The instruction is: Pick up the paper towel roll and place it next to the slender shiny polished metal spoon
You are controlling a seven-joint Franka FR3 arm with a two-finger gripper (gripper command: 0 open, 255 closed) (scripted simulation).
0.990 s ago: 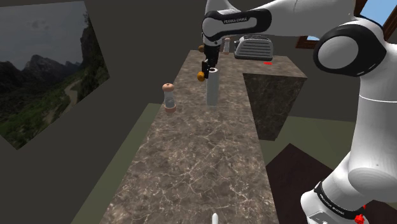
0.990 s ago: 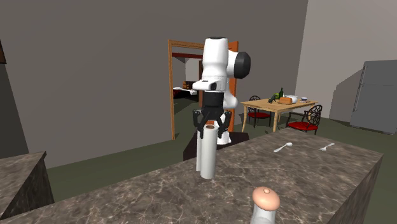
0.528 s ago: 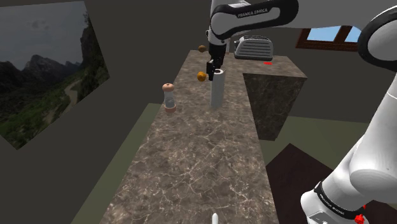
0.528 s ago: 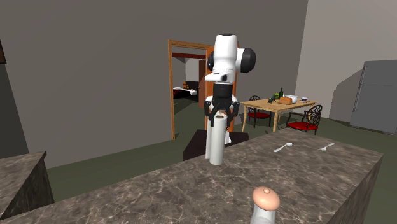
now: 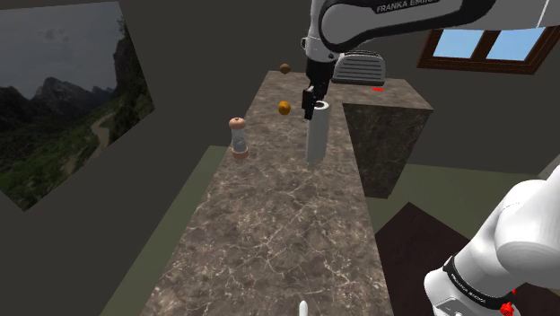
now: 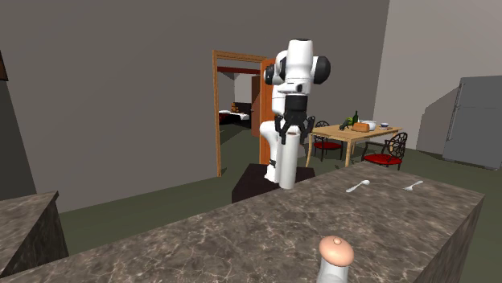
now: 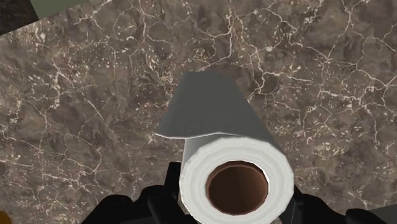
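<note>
dark veined counter, stretching off from the stand. nearest along it: spoon, flat on the stone, untouched. past the spoon: brown-capped shaker, upright. about as far from the spoon: roll, hanging almost upright, seemingly just clear of the stone. has been carried sideways over the last second, off its old spot and closer to the spoon. means pick-up done and transfer under way, judging by that. remains well apart from the spoon, though, so calls for more travel before lowering beside it. clamped at the top end by gripper: closed down to the roll's width, with one finger pressed to each side of the white rim and the brown core open to the wrist view. touches nothing else. furthest from the spoon: small orange ball and toaster.
</note>
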